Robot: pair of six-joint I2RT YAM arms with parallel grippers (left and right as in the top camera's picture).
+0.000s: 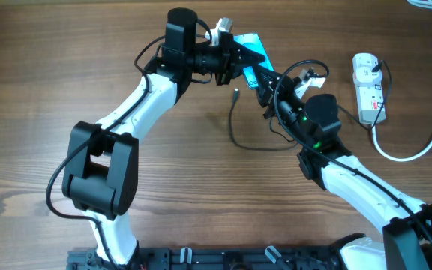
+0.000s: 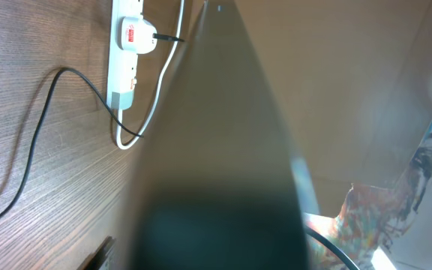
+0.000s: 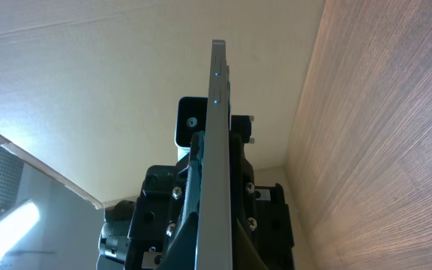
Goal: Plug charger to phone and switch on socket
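phone (image 1: 255, 51): held between the two grippers over the far middle of the table (image 1: 51, 90), turned so its teal screen faces the overhead camera.
left gripper (image 1: 238, 56): clenched on the phone's upper end; in the left wrist view the phone (image 2: 216, 150) is a dark blurred wedge filling the middle of the picture.
right gripper (image 1: 267, 84): clamped on the phone's lower end; in the right wrist view the phone (image 3: 217, 150) stands edge-on, rising from between its fingers, with the other arm's black gripper body behind it.
charger (image 1: 235, 127): thin black cable lying loose on the wood, curving in a loop below the phone, then running off under the right arm.
connector tip (image 1: 236, 93): free, resting on the table just beside the grippers, not in the phone.
socket (image 1: 367, 86): at the right edge of the table, well apart from the phone, with a plug seated in it; switch position cannot be told.
white cord (image 1: 415, 150): sweeps out from the socket in a wide curve to the right.
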